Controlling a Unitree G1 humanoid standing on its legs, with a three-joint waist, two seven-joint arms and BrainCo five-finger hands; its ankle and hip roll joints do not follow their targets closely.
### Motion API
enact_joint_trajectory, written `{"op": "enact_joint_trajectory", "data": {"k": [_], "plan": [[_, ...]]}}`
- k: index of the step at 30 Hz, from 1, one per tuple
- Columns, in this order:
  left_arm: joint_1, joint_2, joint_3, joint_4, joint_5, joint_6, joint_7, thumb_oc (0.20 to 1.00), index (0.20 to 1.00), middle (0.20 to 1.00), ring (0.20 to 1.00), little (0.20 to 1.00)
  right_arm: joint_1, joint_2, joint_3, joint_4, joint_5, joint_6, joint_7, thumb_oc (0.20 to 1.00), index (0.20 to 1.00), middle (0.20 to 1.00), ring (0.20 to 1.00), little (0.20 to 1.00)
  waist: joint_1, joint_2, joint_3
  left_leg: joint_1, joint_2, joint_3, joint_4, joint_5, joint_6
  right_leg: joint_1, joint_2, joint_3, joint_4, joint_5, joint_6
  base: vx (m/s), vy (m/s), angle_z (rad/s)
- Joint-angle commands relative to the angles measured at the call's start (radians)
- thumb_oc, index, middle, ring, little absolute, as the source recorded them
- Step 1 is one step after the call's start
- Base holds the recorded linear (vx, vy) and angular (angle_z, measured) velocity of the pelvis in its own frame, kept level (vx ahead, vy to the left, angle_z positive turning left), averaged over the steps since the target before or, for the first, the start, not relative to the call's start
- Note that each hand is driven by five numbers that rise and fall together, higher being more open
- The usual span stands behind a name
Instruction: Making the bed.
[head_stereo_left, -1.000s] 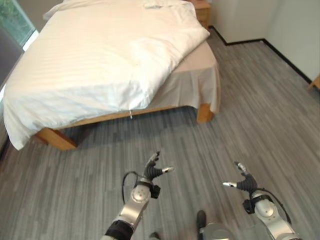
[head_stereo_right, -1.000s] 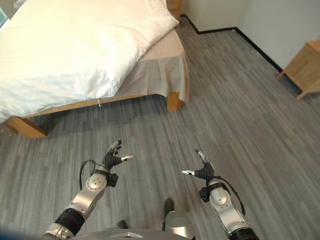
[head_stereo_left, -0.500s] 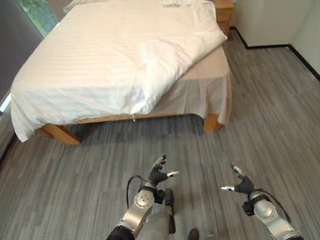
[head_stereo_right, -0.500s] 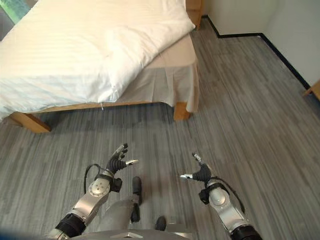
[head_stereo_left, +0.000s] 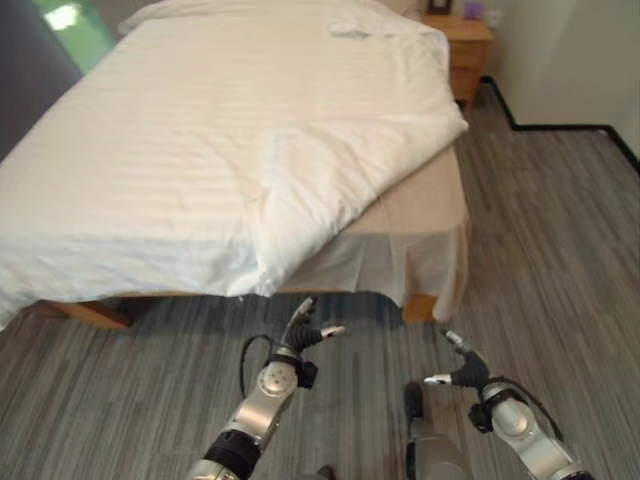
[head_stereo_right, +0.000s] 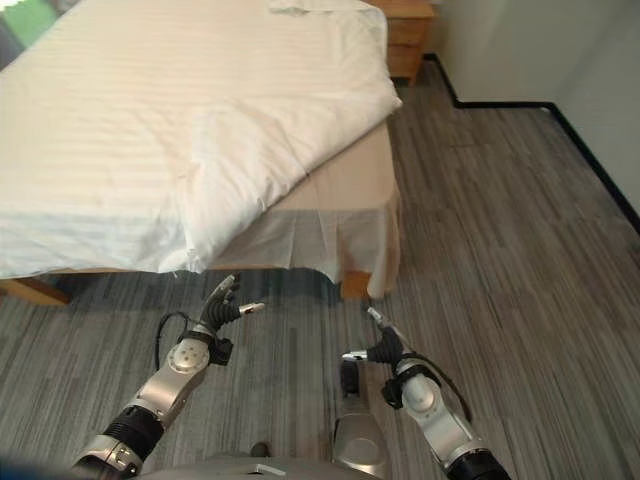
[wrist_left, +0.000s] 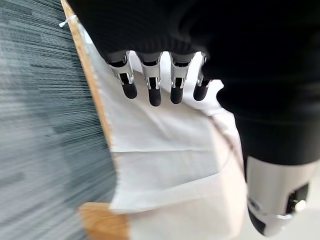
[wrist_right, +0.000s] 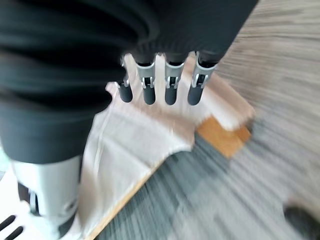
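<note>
The white duvet lies crooked, one bed corner bare. Left hand and right hand are open, holding nothing.

White duvet: far-left part cut off by the frame edge; covers most of the mattress. Wooden bed frame: mostly hidden under duvet and bed sheet. Nightstand: top cropped; small items on it too small to identify.
</note>
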Motion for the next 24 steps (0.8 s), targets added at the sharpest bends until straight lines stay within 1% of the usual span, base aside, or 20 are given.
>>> {"op": "enact_joint_trajectory", "data": {"k": [1, 2, 3, 4, 6, 7, 8, 9, 11, 12, 13, 14, 16, 18, 19, 20, 21, 22, 23, 24], "plan": [[-0.039, 0.038, 0.024, -0.118, -0.024, -0.079, 0.045, 1.000, 1.000, 1.000, 1.000, 1.000, 0.015, -0.027, -0.029, -0.082, -0.002, -0.047, -0.019, 1.000, 1.000, 1.000, 1.000, 1.000, 0.022, -0.036, 0.034, -0.197, -0.038, -0.028, 0.293, 0.122, -0.042, 0.087, -0.088, -0.021, 0.009, -0.066, 0.058, 0.21, -0.298, 0.52], [-0.039, 0.037, 0.024, -0.118, -0.024, -0.079, 0.045, 1.000, 1.000, 1.000, 1.000, 1.000, 0.015, -0.027, -0.029, -0.082, -0.002, -0.047, -0.019, 1.000, 1.000, 1.000, 1.000, 1.000, 0.022, -0.036, 0.033, -0.198, -0.038, -0.029, 0.294, 0.122, -0.042, 0.087, -0.088, -0.022, 0.009, -0.067, 0.058, 0.14, -0.410, 0.59], [-0.052, 0.059, 0.044, -0.193, -0.026, -0.089, 0.049, 1.000, 1.000, 1.000, 1.000, 1.000, 0.014, -0.058, -0.034, -0.092, -0.007, -0.047, -0.027, 1.000, 1.000, 1.000, 1.000, 1.000, 0.035, -0.050, 0.073, -0.315, -0.034, 0.010, 0.482, 0.169, -0.039, 0.126, -0.099, -0.054, 0.009, -0.090, 0.026, 0.07, -0.301, 0.48], [-0.055, 0.075, 0.064, -0.242, -0.007, -0.097, 0.066, 1.000, 1.000, 1.000, 1.000, 1.000, 0.024, -0.064, -0.034, -0.088, -0.016, -0.043, -0.029, 1.000, 1.000, 1.000, 1.000, 1.000, 0.036, -0.054, 0.078, -0.336, -0.023, 0.066, 0.479, 0.165, -0.035, 0.143, -0.097, -0.074, 0.009, -0.110, 0.019, 0.14, -0.344, 0.58], [-0.069, 0.102, 0.120, -0.305, 0.025, -0.106, 0.110, 1.000, 1.000, 1.000, 1.000, 1.000, 0.047, -0.069, -0.046, -0.083, -0.041, -0.037, -0.032, 1.000, 1.000, 1.000, 1.000, 1.000, 0.036, -0.052, 0.072, -0.358, 0.007, 0.154, 0.385, 0.155, -0.037, 0.168, -0.098, -0.103, 0.009, -0.131, 0.022, 0.22, -0.112, 0.53], [-0.080, 0.120, 0.161, -0.339, 0.057, -0.106, 0.136, 1.000, 1.000, 1.000, 1.000, 1.000, 0.064, -0.076, -0.054, -0.095, -0.057, -0.038, -0.024, 1.000, 1.000, 1.000, 1.000, 1.000, 0.035, -0.049, 0.061, -0.344, 0.005, 0.180, 0.305, 0.138, -0.036, 0.185, -0.098, -0.112, 0.009, -0.147, 0.029, 0.27, -0.019, 0.43], [-0.091, 0.130, 0.190, -0.353, 0.093, -0.103, 0.163, 1.000, 1.000, 1.000, 1.000, 1.000, 0.072, -0.078, -0.063, -0.104, -0.058, -0.043, -0.020, 1.000, 1.000, 1.000, 1.000, 1.000, 0.034, -0.047, 0.046, -0.336, -0.011, 0.192, 0.220, 0.136, -0.034, 0.185, -0.098, -0.118, 0.009, -0.155, 0.038, 0.32, 0.037, 0.38], [-0.108, 0.155, 0.222, -0.347, 0.151, -0.090, 0.194, 1.000, 1.000, 1.000, 1.000, 1.000, 0.078, -0.080, -0.066, -0.103, -0.057, -0.047, -0.015, 1.000, 1.000, 1.000, 1.000, 1.000, 0.032, -0.036, 0.031, -0.320, -0.021, 0.204, 0.109, 0.152, -0.033, 0.192, -0.090, -0.124, 0.009, -0.166, 0.049, 0.30, 0.085, 0.33], [-0.142, 0.180, 0.259, -0.328, 0.227, -0.056, 0.224, 1.000, 1.000, 1.000, 1.000, 1.000, 0.089, -0.085, -0.073, -0.103, -0.063, -0.052, 0.001, 1.000, 1.000, 1.000, 1.000, 1.000, 0.024, -0.007, -0.001, -0.296, -0.031, 0.214, -0.038, 0.192, -0.029, 0.203, -0.074, -0.131, 0.009, -0.181, 0.062, 0.29, 0.117, 0.02], [-0.164, 0.187, 0.266, -0.301, 0.263, -0.034, 0.245, 1.000, 1.000, 1.000, 1.000, 1.000, 0.099, -0.084, -0.074, -0.095, -0.062, -0.053, 0.008, 1.000, 1.000, 1.000, 1.000, 1.000, 0.016, -0.001, -0.006, -0.306, -0.024, 0.227, -0.038, 0.204, -0.032, 0.213, -0.076, -0.139, 0.009, -0.188, 0.066, 0.28, 0.102, -0.08], [-0.165, 0.197, 0.285, -0.307, 0.286, -0.036, 0.253, 1.000, 1.000, 1.000, 1.000, 1.000, 0.099, -0.079, -0.079, -0.107, -0.055, -0.057, 0.022, 1.000, 1.000, 1.000, 1.000, 1.000, 0.009, 0.005, -0.019, -0.285, -0.029, 0.212, -0.038, 0.184, -0.028, 0.227, -0.075, -0.142, 0.009, -0.205, 0.069, 0.34, 0.126, 0.03], [-0.216, 0.214, 0.295, -0.269, 0.319, -0.014, 0.266, 1.000, 1.000, 1.000, 1.000, 1.000, 0.137, -0.066, -0.080, -0.113, -0.053, -0.062, 0.038, 1.000, 1.000, 1.000, 1.000, 1.000, -0.027, 0.004, -0.043, -0.266, -0.028, 0.251, -0.038, 0.168, -0.031, 0.235, -0.083, -0.160, 0.013, -0.184, 0.070, 0.29, 0.094, 0.06], [-0.251, 0.223, 0.291, -0.234, 0.327, -0.005, 0.282, 1.000, 1.000, 1.000, 1.000, 1.000, 0.145, -0.057, -0.081, -0.119, -0.052, -0.056, 0.039, 1.000, 1.000, 1.000, 1.000, 1.000, -0.037, 0.001, -0.046, -0.253, -0.035, 0.259, -0.038, 0.155, -0.026, 0.229, -0.094, -0.158, 0.047, -0.188, 0.074, 0.19, 0.106, 0.19], [-0.340, 0.283, 0.270, -0.153, 0.339, 0.023, 0.299, 1.000, 1.000, 1.000, 1.000, 1.000, 0.145, -0.051, -0.062, -0.120, -0.032, -0.064, 0.055, 1.000, 1.000, 1.000, 1.000, 1.000, -0.050, -0.003, -0.033, -0.227, -0.035, 0.276, -0.038, 0.134, -0.012, 0.156, -0.108, -0.124, 0.223, -0.203, 0.093, 0.18, 0.153, 0.06], [-0.373, 0.311, 0.262, -0.143, 0.354, 0.031, 0.292, 1.000, 1.000, 1.000, 1.000, 1.000, 0.155, -0.052, -0.051, -0.124, -0.029, -0.067, 0.072, 1.000, 1.000, 1.000, 1.000, 1.000, -0.057, -0.006, -0.022, -0.214, -0.035, 0.288, -0.038, 0.119, -0.003, 0.098, -0.116, -0.106, 0.318, -0.184, 0.114, 0.09, 0.100, -0.36], [-0.375, 0.312, 0.262, -0.142, 0.354, 0.031, 0.292, 1.000, 1.000, 1.000, 1.000, 1.000, 0.153, -0.051, -0.052, -0.124, -0.029, -0.067, 0.072, 1.000, 1.000, 1.000, 1.000, 1.000, -0.054, -0.006, -0.024, -0.219, -0.034, 0.292, -0.038, 0.122, -0.003, 0.089, -0.115, -0.102, 0.322, -0.181, 0.113, 0.07, 0.099, -0.44], [-0.399, 0.324, 0.255, -0.127, 0.359, 0.042, 0.297, 1.000, 1.000, 1.000, 1.000, 1.000, 0.158, -0.050, -0.038, -0.126, -0.031, -0.068, 0.082, 1.000, 1.000, 1.000, 1.000, 1.000, -0.064, -0.009, -0.006, -0.203, -0.039, 0.304, -0.038, 0.114, 0.009, 0.033, -0.130, -0.082, 0.416, -0.126, 0.144, 0.08, 0.117, -0.58], [-0.467, 0.331, 0.227, -0.070, 0.372, 0.065, 0.301, 1.000, 1.000, 1.000, 1.000, 1.000, 0.165, -0.047, -0.021, -0.116, -0.036, -0.068, 0.097, 1.000, 1.000, 1.000, 1.000, 1.000, -0.090, -0.003, 0.018, -0.190, -0.029, 0.323, -0.038, 0.107, 0.008, -0.041, -0.138, -0.050, 0.499, -0.076, 0.169, 0.15, 0.136, -0.52], [-0.489, 0.339, 0.218, -0.036, 0.369, 0.078, 0.303, 1.000, 1.000, 1.000, 1.000, 1.000, 0.170, -0.041, -0.017, -0.115, -0.030, -0.067, 0.099, 1.000, 1.000, 1.000, 1.000, 1.000, -0.097, -0.002, 0.020, -0.184, -0.029, 0.324, -0.038, 0.101, 0.005, -0.063, -0.150, -0.056, 0.485, -0.068, 0.163, 0.19, 0.082, -0.33], [-0.535, 0.338, 0.195, 0.030, 0.353, 0.094, 0.305, 1.000, 1.000, 1.000, 1.000, 1.000, 0.168, -0.035, -0.007, -0.107, -0.010, -0.065, 0.104, 1.000, 1.000, 1.000, 1.000, 1.000, -0.106, -0.004, 0.016, -0.184, -0.033, 0.335, -0.038, 0.095, -0.003, -0.070, -0.168, -0.072, 0.420, -0.070, 0.159, 0.22, 0.016, 0.01]]}}
